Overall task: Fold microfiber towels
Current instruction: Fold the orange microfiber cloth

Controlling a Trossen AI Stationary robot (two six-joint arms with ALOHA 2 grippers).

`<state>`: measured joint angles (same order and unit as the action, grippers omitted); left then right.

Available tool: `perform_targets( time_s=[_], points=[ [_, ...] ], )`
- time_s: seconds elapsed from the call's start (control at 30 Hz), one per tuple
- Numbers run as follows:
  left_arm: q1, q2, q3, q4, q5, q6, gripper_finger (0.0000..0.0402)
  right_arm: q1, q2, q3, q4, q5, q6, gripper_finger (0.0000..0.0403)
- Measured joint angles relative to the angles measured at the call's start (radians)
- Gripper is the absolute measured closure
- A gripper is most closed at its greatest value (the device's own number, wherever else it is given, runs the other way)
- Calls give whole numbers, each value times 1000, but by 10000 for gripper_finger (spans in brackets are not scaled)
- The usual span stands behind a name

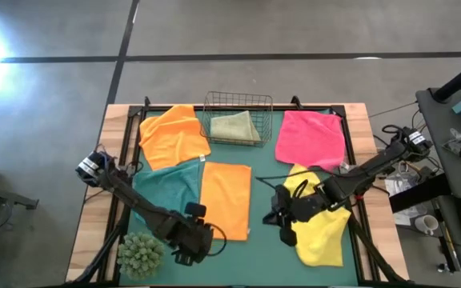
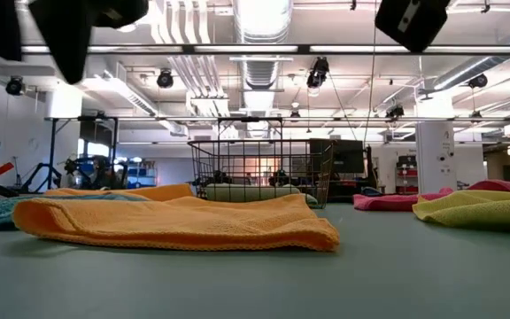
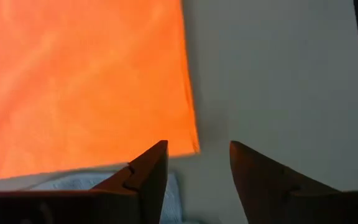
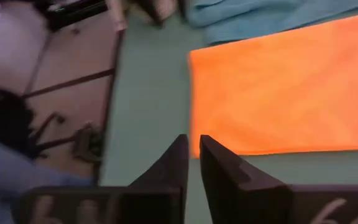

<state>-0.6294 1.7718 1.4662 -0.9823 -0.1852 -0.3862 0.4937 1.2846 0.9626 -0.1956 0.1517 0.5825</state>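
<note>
A folded orange towel [image 1: 226, 200] lies flat at the table's middle, also seen in the low view [image 2: 175, 221]. My left gripper [image 3: 197, 146] hangs open above its near corner [image 3: 193, 144], clear of the cloth; in the high view it is at the towel's near left [image 1: 197, 240]. My right gripper [image 4: 194, 142] hovers off the towel's right edge [image 1: 281, 218], with a narrow gap between its fingers and nothing in it. A teal towel [image 1: 170, 188] lies partly under the orange one's left side.
A second orange towel [image 1: 173, 134] lies at the far left, a pink one [image 1: 310, 138] at the far right and a yellow one [image 1: 318, 232] under my right arm. A wire basket [image 1: 238, 100] holds an olive towel [image 1: 234, 126]. A green spiky plant ball [image 1: 141, 254] sits near left.
</note>
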Motion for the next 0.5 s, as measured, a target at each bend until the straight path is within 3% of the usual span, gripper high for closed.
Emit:
perform_targets(
  time_s=[0.1,0.27,0.5],
  points=[
    [-46,0,-1,-4,-40,-11,244,16,35,39,-6,-27,-30,334],
    [-123,0,-40,3,-248,-104,244,52,149,123,-31,-28,-224,274],
    [-151,3,-175,171,-267,-107,244,71,346,264,-122,-19,-409,227]
  ],
)
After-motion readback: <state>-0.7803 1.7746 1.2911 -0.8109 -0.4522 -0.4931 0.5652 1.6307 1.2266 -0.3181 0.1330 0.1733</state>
